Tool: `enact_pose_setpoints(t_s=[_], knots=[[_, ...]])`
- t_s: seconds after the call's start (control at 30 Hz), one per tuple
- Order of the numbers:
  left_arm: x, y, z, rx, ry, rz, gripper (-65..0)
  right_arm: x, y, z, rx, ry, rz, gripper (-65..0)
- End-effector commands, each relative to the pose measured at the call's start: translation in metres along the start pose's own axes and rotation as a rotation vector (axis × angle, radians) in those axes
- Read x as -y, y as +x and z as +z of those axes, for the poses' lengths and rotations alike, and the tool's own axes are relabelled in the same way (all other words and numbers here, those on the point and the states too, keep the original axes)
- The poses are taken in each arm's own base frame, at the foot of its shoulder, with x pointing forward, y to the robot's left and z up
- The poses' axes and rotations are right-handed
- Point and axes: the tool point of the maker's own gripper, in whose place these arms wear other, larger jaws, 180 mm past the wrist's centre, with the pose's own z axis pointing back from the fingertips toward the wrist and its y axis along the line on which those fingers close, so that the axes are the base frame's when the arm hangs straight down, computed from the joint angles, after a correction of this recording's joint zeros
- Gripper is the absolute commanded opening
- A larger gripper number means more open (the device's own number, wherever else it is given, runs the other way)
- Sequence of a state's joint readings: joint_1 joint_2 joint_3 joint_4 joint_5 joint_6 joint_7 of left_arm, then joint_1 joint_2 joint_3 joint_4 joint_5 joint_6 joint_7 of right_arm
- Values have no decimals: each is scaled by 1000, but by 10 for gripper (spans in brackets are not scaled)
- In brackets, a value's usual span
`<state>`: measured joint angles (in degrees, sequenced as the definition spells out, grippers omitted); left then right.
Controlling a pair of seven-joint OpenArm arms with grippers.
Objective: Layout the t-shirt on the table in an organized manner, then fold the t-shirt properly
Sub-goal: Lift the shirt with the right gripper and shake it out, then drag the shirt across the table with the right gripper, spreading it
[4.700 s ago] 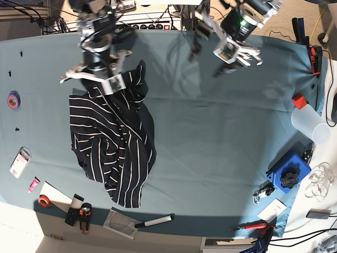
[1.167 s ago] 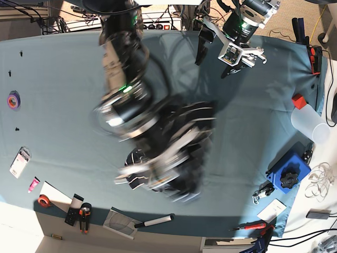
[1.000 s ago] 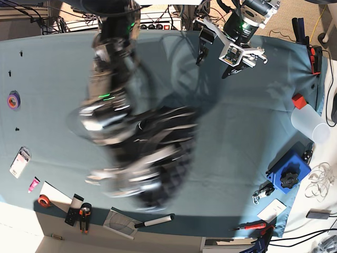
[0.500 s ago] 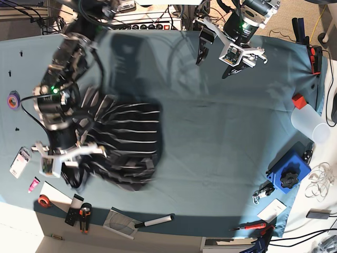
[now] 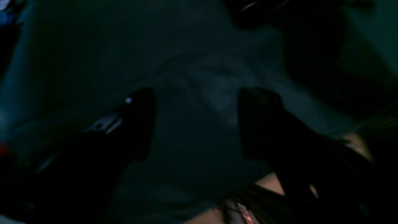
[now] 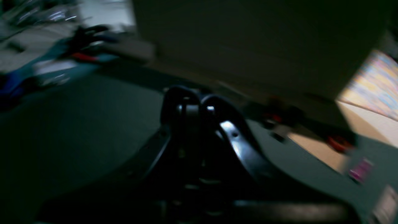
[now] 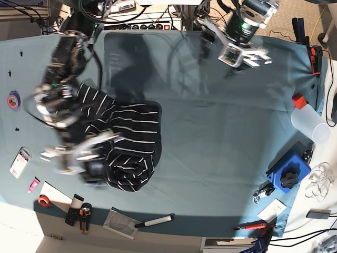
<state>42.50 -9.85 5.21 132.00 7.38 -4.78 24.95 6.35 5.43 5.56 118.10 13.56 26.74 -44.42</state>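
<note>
The dark t-shirt with thin white stripes lies bunched on the left half of the teal table. My right gripper is motion-blurred at the shirt's lower left edge. In the right wrist view its fingers are pressed together high over the table, and the frame is too dark to show the fabric between them. My left gripper hangs open and empty over the table's far edge. In the left wrist view its two fingers stand wide apart above bare cloth.
A purple tape roll, a card, red tape, pliers and a white tube line the left and front edges. At the right are a blue block with a black knob, a clear cup and a red block.
My right arm swung the shirt out toward the table's middle, then back to the left, and it has now shifted toward the front edge. The shirt is still bunched in a heap. The left arm barely moved.
</note>
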Motion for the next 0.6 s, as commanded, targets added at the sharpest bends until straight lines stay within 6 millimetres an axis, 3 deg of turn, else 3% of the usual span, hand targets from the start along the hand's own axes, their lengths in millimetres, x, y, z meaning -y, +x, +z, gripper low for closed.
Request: enact_pose_setpoints(t_s=[0.0, 0.1, 0.2, 0.33, 0.57], knots=[[-15, 4, 3, 5, 77, 4, -236, -10, 22, -2, 76, 35, 14, -650], [-59, -8, 12, -54, 325, 29, -236, -52, 21, -12, 68, 151, 44, -650], [-89, -13, 22, -76, 456, 21, -249, -90, 14, -24, 36, 244, 97, -650], [-121, -23, 34, -121, 553, 7, -301, -139, 6, -39, 12, 379, 130, -650], [-156, -31, 51, -142, 645, 46, -301, -211, 8, -74, 3, 539, 135, -650]])
